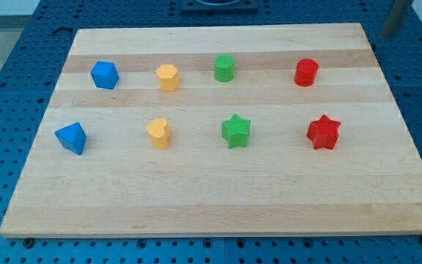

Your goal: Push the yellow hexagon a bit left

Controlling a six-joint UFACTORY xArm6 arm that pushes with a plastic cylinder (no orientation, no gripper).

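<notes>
The yellow hexagon [168,77] stands in the upper row of the wooden board [211,198], second from the view's left. A blue block [104,75] is to its left and a green cylinder [224,68] to its right. My rod shows as a blurred grey bar at the view's top right, with my tip [390,34] just off the board's top right corner. The tip is far to the right of the yellow hexagon and touches no block.
A red cylinder [306,72] ends the upper row on the right. The lower row holds a blue triangular block [72,138], a yellow heart [158,133], a green star [236,131] and a red star [323,133]. A blue perforated table surrounds the board.
</notes>
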